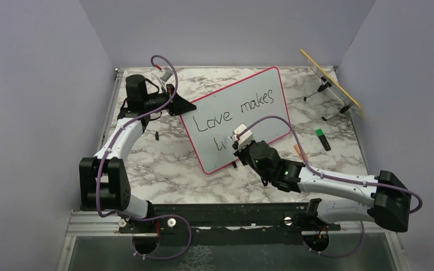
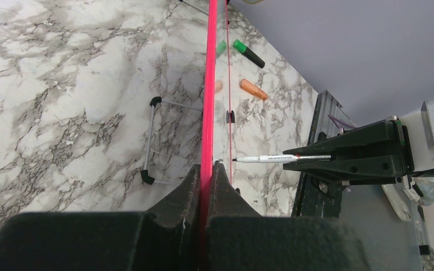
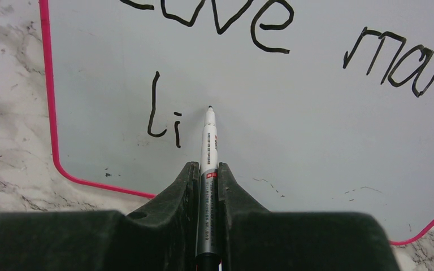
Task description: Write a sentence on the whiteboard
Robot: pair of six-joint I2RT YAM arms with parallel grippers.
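The whiteboard (image 1: 234, 121) with a pink-red frame stands tilted on the marble table. It reads "Love makes" (image 1: 234, 110) on the first line and "li" (image 3: 164, 118) on the second. My left gripper (image 1: 185, 105) is shut on the board's left edge, seen edge-on in the left wrist view (image 2: 207, 84). My right gripper (image 1: 238, 148) is shut on a white and grey marker (image 3: 208, 169). Its black tip (image 3: 209, 108) is at the board just right of the "li". The marker also shows in the left wrist view (image 2: 277, 158).
A yellow-edged panel on a wire stand (image 1: 330, 84) is at the back right. A green-capped black marker (image 1: 322, 139) and an orange cap (image 1: 299, 151) lie right of the board. A small black piece (image 1: 156, 135) lies left of it.
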